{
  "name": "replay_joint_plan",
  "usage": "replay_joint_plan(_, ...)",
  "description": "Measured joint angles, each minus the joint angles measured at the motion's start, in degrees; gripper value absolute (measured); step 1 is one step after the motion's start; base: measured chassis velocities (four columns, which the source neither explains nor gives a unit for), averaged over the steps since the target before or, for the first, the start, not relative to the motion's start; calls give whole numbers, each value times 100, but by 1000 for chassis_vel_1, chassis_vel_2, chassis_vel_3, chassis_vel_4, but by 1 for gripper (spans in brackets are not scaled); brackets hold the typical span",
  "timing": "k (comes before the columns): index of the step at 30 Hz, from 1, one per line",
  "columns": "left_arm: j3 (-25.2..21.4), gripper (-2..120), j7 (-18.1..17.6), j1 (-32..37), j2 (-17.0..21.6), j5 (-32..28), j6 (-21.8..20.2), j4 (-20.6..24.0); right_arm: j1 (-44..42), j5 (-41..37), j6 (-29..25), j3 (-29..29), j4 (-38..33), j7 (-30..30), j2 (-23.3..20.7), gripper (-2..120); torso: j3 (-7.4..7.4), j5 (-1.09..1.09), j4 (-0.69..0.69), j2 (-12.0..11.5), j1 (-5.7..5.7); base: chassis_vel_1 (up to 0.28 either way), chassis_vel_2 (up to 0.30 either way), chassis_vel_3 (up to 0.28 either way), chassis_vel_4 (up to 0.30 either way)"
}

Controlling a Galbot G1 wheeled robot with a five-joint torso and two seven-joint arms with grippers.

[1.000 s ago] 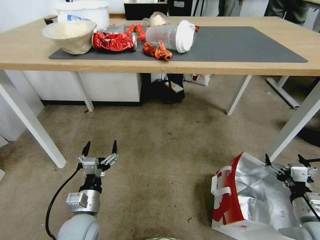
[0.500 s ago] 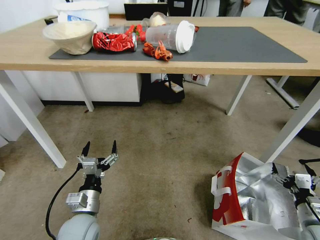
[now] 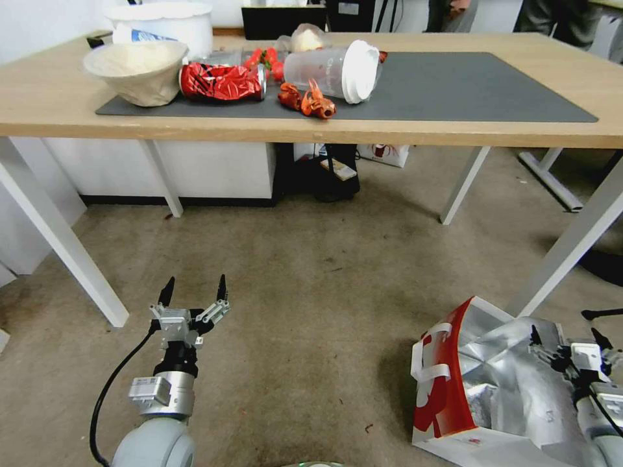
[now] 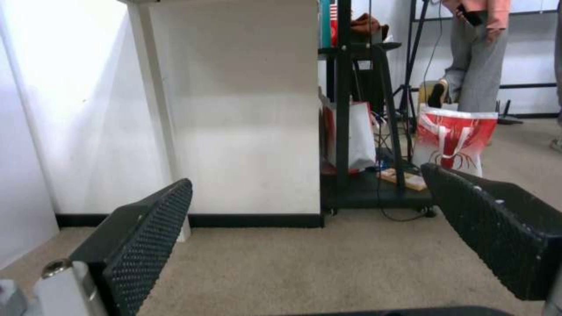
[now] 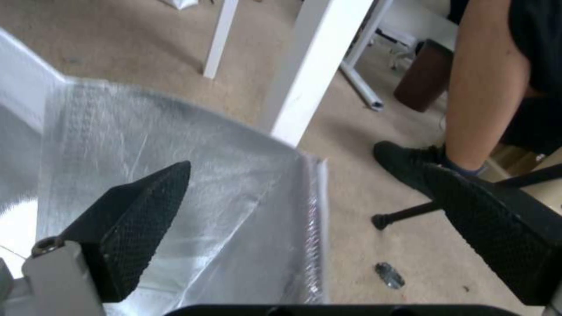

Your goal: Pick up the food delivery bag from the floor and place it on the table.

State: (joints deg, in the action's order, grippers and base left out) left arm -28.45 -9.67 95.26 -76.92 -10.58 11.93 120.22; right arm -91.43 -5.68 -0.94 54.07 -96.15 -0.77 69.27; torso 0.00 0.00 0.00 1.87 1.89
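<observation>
One food delivery bag [image 3: 493,383] is seen on the floor [image 3: 311,305] near the desk [image 3: 39,97], its foil-lined mouth turned upward. Right gripper [image 3: 563,344] is held open-jawed across the bag's far rim; left gripper [image 3: 193,290] is parked low, jaws spread.

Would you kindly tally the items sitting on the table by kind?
Bowls: 1
White tubs: 1
Crushed red cans: 1
Tipped plastic cups: 1
Crayfish: at least 1
Tomato bunches: 1
Clear plastic bags: 1
Total: at least 7

Food delivery bag [image 3: 448,383] red-white, silver lining; mat [image 3: 454,91] dark grey.
</observation>
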Motion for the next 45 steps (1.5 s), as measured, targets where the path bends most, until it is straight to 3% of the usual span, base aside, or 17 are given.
replay_joint_plan(6, 12, 98, -2, -6, -28, 11, 0, -17, 81, 13, 38, -82, 172, -1, 41, 100, 0, 0, -1, 0, 0, 0, 0, 0, 0)
replay_joint_plan(10, 6, 98, -13, -16, -34, 12, 1, -18, 123, 31, 56, -148, 260, -8, 53, 92, 0, 0, -1, 0, 0, 0, 0, 0, 0)
replay_joint_plan(18, -23, 98, -59, -25, -20, 7, 4, -11, 150, 32, 67, -193, 358, -27, 63, 58, 0, 0, 0, 1, 0, 0, 0, 0, 0)
replay_joint_plan(22, -24, 98, -67, -24, -18, 6, 12, -10, 137, 32, 51, -192, 373, -37, 63, 49, 0, 0, 0, 1, 0, 0, 0, 0, 0)
replay_joint_plan(35, -32, 98, -69, 14, -23, 9, 47, 8, 113, 26, -40, -180, 394, -62, 81, 0, 0, 0, -1, 1, 0, 0, 0, 0, 0)
replay_joint_plan(45, -62, 98, -63, 10, -29, 12, 61, -9, 33, -178, -21, -216, 202, -51, 95, 0, 0, 1, -1, 2, 0, 0, 0, 0, 0)
